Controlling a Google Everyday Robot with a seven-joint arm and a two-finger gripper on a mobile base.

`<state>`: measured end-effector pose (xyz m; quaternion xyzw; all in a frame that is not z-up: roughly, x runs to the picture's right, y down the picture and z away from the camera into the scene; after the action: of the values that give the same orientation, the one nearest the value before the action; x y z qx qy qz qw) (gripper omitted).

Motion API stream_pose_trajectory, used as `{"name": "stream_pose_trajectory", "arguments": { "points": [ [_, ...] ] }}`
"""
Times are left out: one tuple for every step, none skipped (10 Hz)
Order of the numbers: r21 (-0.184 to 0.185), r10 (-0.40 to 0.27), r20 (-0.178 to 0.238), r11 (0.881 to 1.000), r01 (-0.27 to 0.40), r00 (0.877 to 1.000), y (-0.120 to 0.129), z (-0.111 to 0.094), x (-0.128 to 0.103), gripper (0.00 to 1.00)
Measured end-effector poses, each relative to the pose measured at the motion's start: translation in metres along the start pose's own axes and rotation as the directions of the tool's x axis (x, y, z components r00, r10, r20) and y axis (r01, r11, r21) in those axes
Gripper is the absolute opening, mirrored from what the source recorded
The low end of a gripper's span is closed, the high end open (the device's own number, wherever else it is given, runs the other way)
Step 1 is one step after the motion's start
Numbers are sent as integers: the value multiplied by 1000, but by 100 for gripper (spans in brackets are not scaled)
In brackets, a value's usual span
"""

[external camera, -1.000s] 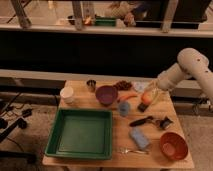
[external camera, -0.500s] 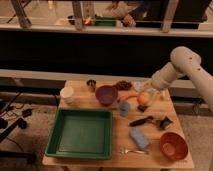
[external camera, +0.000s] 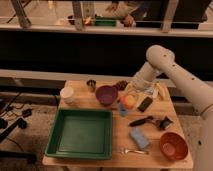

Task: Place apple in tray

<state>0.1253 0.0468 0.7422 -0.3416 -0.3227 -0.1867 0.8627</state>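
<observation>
The apple (external camera: pixel 129 101), small, round and orange-yellow, hangs well above the table's middle, right of a purple bowl (external camera: pixel 106 94). My gripper (external camera: pixel 130 96) comes down from the white arm at the upper right and is shut on the apple from above. The green tray (external camera: pixel 80 135) lies at the table's front left, below and left of the apple, with nothing in it. The fingers are largely hidden against the apple.
A white cup (external camera: pixel 66 94) and a metal cup (external camera: pixel 91 85) stand at the back left. A small blue cup (external camera: pixel 122 110), a black bar (external camera: pixel 145 104) and a black-handled tool (external camera: pixel 145 121) lie near the apple. A blue sponge (external camera: pixel 139 137), a fork (external camera: pixel 131 150) and an orange-red bowl (external camera: pixel 173 145) are at the front right.
My gripper has moved left with the apple in it, from the table's right side toward the purple bowl. The other things have not moved.
</observation>
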Motion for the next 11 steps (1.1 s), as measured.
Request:
{"name": "stream_pose_trajectory", "arguments": {
  "points": [
    [-12, -45, 10, 999, 45, 999, 0, 4, -7, 2],
    [-18, -70, 17, 997, 70, 997, -1, 5, -10, 2],
    [-20, -76, 20, 997, 77, 997, -1, 6, -11, 2],
    [-19, -75, 19, 997, 75, 997, 0, 5, -11, 2],
    [-19, -74, 20, 997, 74, 997, 1, 5, -10, 2],
    [-19, -73, 20, 997, 74, 997, 1, 6, -10, 2],
    [-19, -74, 21, 997, 74, 997, 0, 6, -10, 2],
    [-19, -74, 21, 997, 75, 997, 0, 6, -11, 2],
    [-19, -74, 21, 997, 75, 997, 0, 6, -11, 2],
    [-19, -75, 21, 997, 75, 997, 0, 6, -11, 2],
    [-21, -75, 22, 997, 76, 997, 0, 6, -11, 2]
  ]
}}
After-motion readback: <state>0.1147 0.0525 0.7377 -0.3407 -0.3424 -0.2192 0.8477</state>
